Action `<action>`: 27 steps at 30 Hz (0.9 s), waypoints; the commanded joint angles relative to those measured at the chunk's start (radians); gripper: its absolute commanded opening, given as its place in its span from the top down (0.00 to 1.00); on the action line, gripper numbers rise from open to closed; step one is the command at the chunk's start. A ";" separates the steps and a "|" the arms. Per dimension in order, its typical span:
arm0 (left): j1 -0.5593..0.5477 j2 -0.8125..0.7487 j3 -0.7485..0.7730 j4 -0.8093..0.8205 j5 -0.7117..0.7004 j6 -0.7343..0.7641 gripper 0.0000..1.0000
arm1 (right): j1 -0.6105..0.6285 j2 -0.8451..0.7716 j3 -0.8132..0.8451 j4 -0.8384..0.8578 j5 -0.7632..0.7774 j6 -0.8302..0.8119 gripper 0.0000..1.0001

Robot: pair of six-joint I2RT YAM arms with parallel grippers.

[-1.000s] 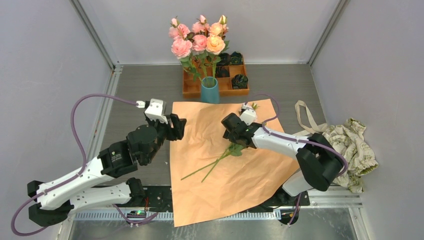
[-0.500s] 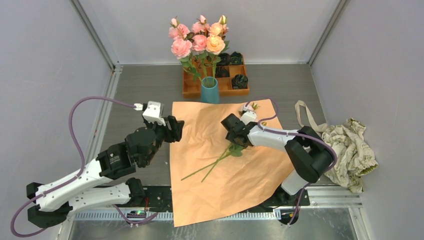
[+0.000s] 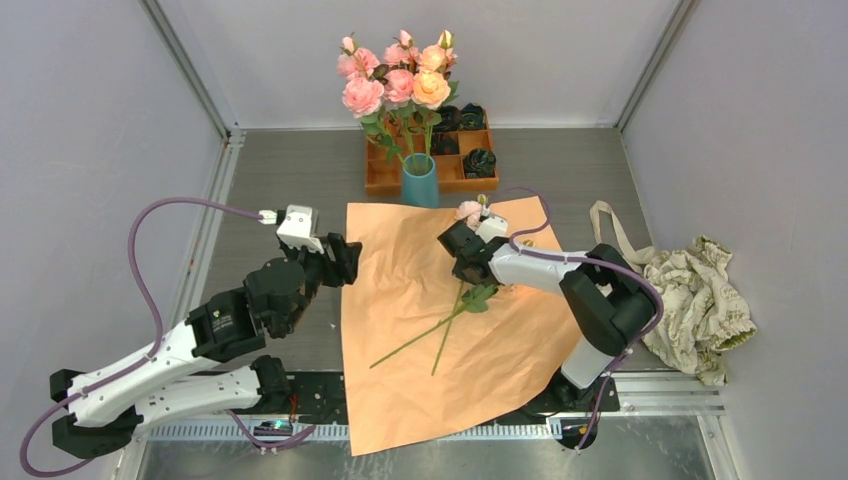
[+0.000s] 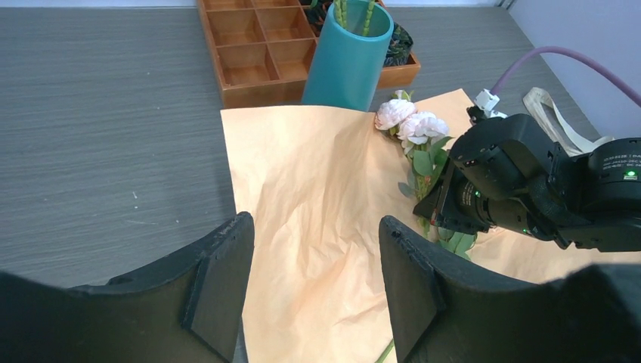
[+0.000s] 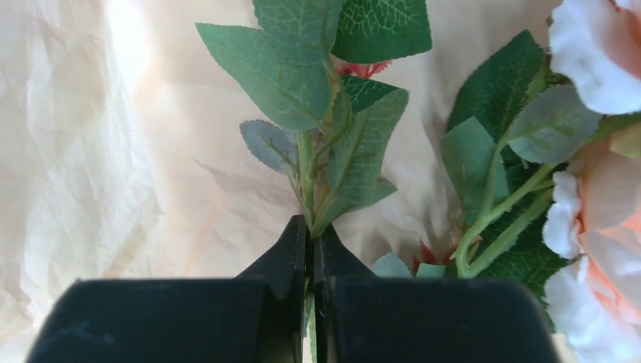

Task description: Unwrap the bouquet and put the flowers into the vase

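While left pincer (image 4: 316,231) gapes, right pincer (image 5: 310,231) clamps a flower stem (image 5: 305,178)

**Two white-and-black robot arms with purple cables**

The left arm (image 3: 165,350) and right arm (image 3: 545,272) share one build: smooth white shell links between bulky, rounded black joints. A thin purple left cable (image 3: 180,201) leaves a white wrist block, and a matching right cable (image 4: 559,54) runs along the other arm. The left claw (image 4: 317,287) has broad matte-black fingers with flat inner faces. The right claw (image 5: 310,246) has black fingers tapering to points. A small green light (image 4: 630,174) glows on a right-arm joint.
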 commanded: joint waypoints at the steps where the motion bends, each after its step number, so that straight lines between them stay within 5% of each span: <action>1: -0.004 -0.013 0.003 0.012 -0.031 -0.014 0.38 | 0.005 -0.097 0.055 -0.073 0.073 -0.038 0.99; 9: -0.004 -0.006 0.016 -0.004 -0.026 -0.023 0.38 | 0.031 -0.367 0.198 -0.141 0.112 -0.150 0.99; 14: -0.004 -0.019 0.018 -0.019 -0.023 -0.031 0.38 | 0.046 -0.467 0.356 -0.060 0.167 -0.362 0.99; 27: -0.003 -0.021 0.050 -0.098 0.002 -0.048 0.35 | 0.049 -0.231 0.702 0.457 0.253 -0.966 0.99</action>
